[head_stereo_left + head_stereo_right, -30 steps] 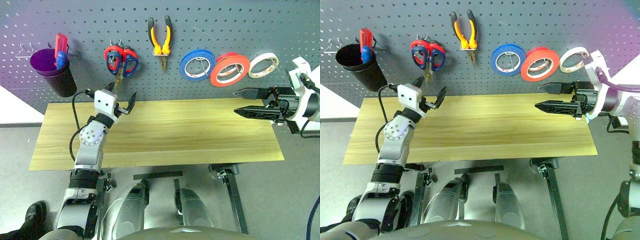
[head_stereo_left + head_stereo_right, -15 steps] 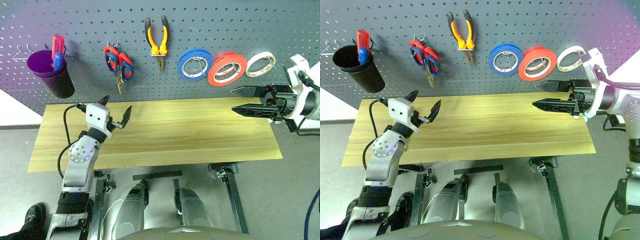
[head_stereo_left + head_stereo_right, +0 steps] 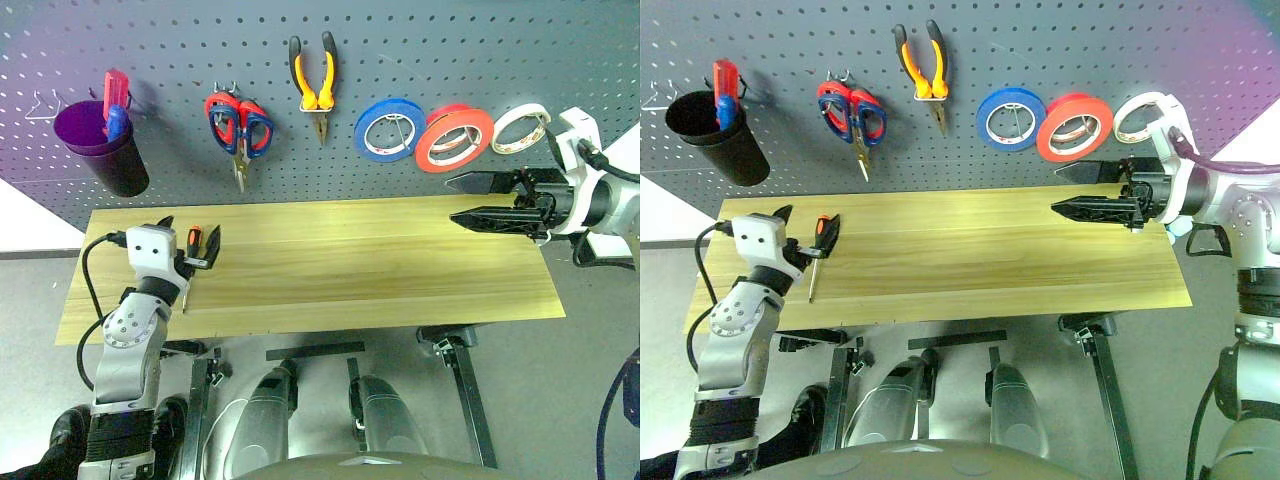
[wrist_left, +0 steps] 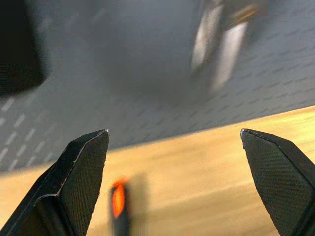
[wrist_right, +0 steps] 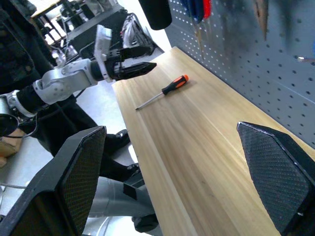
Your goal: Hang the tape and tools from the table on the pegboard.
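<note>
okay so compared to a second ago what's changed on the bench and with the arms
The left gripper has drawn back from below the red-handled scissors and come down toward the table's left end, open, fingers not yet around the screwdriver's handle; no grip yet. The scissors swung and are still swinging. The right gripper edged slightly leftward, open. Pliers and orange-red tape stayed hanging on the pegboard.

my arms are silver-grey with ribbed black cuffs; each gripper, left gripper [image 3: 190,243] and right gripper [image 3: 462,201], has black textured fingers, white wrist housings, black cables.
</note>
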`<state>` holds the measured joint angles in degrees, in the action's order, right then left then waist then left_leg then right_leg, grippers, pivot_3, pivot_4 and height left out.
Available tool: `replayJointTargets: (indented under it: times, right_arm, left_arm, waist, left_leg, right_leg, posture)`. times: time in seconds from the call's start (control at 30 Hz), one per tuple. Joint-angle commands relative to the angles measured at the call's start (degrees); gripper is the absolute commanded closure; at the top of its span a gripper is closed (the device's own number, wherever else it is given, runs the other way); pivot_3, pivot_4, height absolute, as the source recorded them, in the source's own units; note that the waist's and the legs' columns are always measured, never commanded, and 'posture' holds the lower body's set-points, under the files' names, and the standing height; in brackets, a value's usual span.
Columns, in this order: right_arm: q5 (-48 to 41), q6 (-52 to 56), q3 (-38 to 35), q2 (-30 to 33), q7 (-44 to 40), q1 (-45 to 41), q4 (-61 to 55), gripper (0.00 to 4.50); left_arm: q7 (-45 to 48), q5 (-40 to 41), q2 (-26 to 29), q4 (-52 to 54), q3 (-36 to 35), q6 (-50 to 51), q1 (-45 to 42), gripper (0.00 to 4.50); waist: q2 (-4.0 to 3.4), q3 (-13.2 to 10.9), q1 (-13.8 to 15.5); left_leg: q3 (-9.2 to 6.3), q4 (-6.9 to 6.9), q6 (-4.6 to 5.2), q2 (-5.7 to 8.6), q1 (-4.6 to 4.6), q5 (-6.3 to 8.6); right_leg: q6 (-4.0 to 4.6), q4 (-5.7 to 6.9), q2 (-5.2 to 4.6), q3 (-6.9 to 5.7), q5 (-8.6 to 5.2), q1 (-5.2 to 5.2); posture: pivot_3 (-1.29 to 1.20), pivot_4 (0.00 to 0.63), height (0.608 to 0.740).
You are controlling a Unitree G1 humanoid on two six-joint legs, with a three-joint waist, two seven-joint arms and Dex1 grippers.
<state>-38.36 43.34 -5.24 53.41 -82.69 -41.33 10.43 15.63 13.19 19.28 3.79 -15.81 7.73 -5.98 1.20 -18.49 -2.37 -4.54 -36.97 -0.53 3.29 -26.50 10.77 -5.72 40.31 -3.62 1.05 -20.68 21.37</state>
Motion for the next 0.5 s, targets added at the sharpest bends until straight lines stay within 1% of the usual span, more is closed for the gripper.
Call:
replayJointTargets:
  times: [0.03, 0.2, 0.27, 0.37, 0.5]
  right_arm:
    - [-0.38, -0.19, -0.12, -0.31, -0.75, -1.89, -1.35, 0.0]
    - [-0.75, 0.58, 0.68, -0.31, -1.45, -2.72, -1.79, 0.0]
    - [-0.77, 0.82, 0.98, -0.28, -1.58, -2.83, -1.9, 0.0]
    - [-0.6, 0.9, 1.06, 0.0, -1.72, -2.21, -2.31, 0.0]
    - [-1.24, 2.2, 0.29, 1.07, -1.85, -1.46, -3.22, 0.0]
  left_arm:
    - [-0.88, 1.43, 0.52, -2.39, -2.49, 1.02, -1.52, 0.03]
    - [-1.42, 1.85, 0.55, -6.09, -2.65, 3.04, -3.59, 0.03]
    - [-2.6, 2.2, 0.45, -8.62, -3.42, 4.65, -4.99, 0.03]
    - [-4.12, -0.4, 1.79, -13.84, -2.52, 5.76, -7.12, 0.03]
    - [-4.23, 0.72, 2.16, -19.8, -3.6, 6.87, -9.54, 0.03]
  waist:
    - [0.0, 0.0, 0.1]
    - [0.01, -0.01, 0.34]
    - [0.01, -0.01, 0.28]
    - [0.02, -0.01, 0.19]
    - [0.03, -0.03, -0.02]
  left_leg:
    - [0.0, 0.0, 0.0, 0.0, 0.0, 0.0]
    - [-0.01, 0.0, 0.01, 0.01, -0.01, 0.01]
    - [0.0, 0.0, 0.03, 0.01, -0.01, 0.03]
    - [-0.01, 0.03, 0.03, 0.0, -0.01, 0.03]
    - [0.0, 0.03, 0.07, 0.0, -0.03, 0.05]
  right_leg:
    - [0.0, 0.0, 0.0, 0.0, 0.0, 0.0]
    - [0.0, -0.02, -0.03, 0.0, 0.0, 0.0]
    - [0.0, -0.03, -0.03, 0.01, 0.0, 0.0]
    - [0.0, -0.03, -0.02, 0.01, 0.0, 0.01]
    - [0.0, -0.05, -0.04, 0.03, 0.0, 0.02]
  posture:
    - [-0.02, 0.283, 0.74]
    - [-0.02, 0.3, 0.74]
    - [-0.02, 0.306, 0.74]
    - [-0.03, 0.316, 0.74]
    - [-0.04, 0.332, 0.74]
